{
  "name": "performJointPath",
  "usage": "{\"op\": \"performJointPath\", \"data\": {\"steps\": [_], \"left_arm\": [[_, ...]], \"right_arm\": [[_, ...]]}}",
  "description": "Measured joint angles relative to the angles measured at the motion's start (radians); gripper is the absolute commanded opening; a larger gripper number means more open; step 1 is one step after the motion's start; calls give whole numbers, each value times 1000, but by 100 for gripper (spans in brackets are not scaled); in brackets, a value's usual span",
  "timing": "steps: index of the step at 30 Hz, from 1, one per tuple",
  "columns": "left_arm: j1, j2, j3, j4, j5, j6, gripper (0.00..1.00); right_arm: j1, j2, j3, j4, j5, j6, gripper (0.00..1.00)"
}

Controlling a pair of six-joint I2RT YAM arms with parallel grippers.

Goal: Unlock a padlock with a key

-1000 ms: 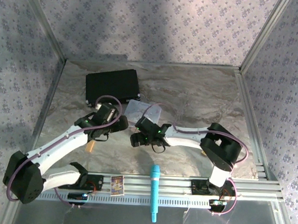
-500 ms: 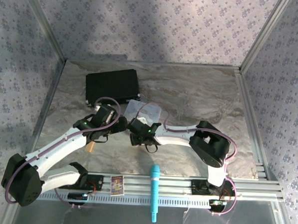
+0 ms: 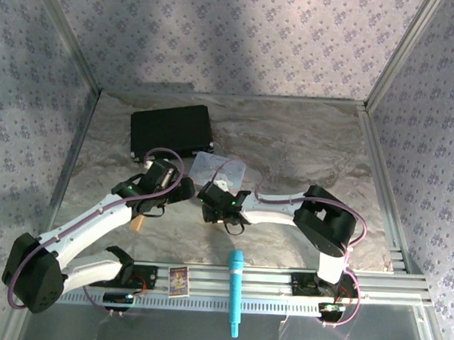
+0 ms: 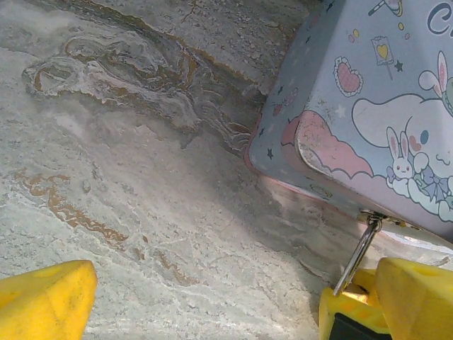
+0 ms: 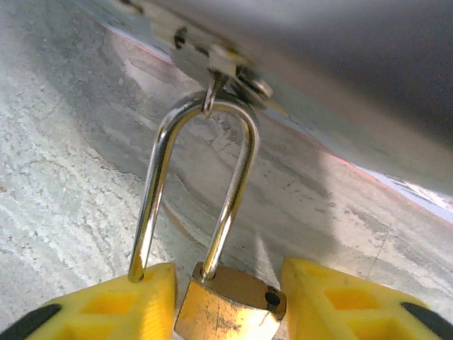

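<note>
My left arm is folded with its elbow pushed out to the near left. The forearm slants up and to the right across the table (image 4: 141, 177), passing over a tan block (image 3: 138, 223). My left gripper (image 3: 184, 189) is at the end of that reach, just short of the near left corner of the pastel tin (image 4: 368, 106). Its yellow fingers (image 4: 46, 301) are spread wide to the two edges of the wrist view. Between them I see bare marbled surface, the padlock's shackle and a yellow finger of my right gripper.

The tin lies near the middle of the table, in front of the black case (image 3: 170, 131). A small hasp (image 5: 226, 67) sits on the tin's near edge. The padlock (image 5: 226, 312) hangs from it by its silvery shackle (image 5: 157, 184), whose bend passes through the hasp's ring.

My right arm rises from its base at the near right and bends at a raised elbow. Its forearm then runs leftward and low, so the wrist points at the tin's near edge. My right gripper (image 5: 228, 276) is partly closed, with a yellow finger (image 5: 106, 308) hard against each side of the brass body, so I seem to have the padlock pinched. One shackle leg enters the body. The other comes down outside it, at the top of my left-hand finger, though the close view leaves me unsure whether it touches the pad.
</note>
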Motion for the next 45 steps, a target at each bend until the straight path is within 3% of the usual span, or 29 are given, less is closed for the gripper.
{"op": "performJointPath", "data": {"steps": [4,15,25,33,40,45], "left_arm": [[0,0,0,1,0,-6,100],[0,0,0,2,-1,-8,100],[-36,19,126,-59,-114,134,100],[-121,107,195,-60,-142,209,100],[-169,207,238,-60,-130,258,100],[-171,212,244,-60,-126,267,100]], "right_arm": [[-2,-9,-16,26,-16,2,50],[-5,-8,5,-43,-14,24,29],[-27,-69,-46,-95,-14,24,28],[-90,-147,-117,-164,5,13,31],[-105,-176,-164,-142,-14,4,55],[-116,-229,-232,-60,-57,-7,57]]}}
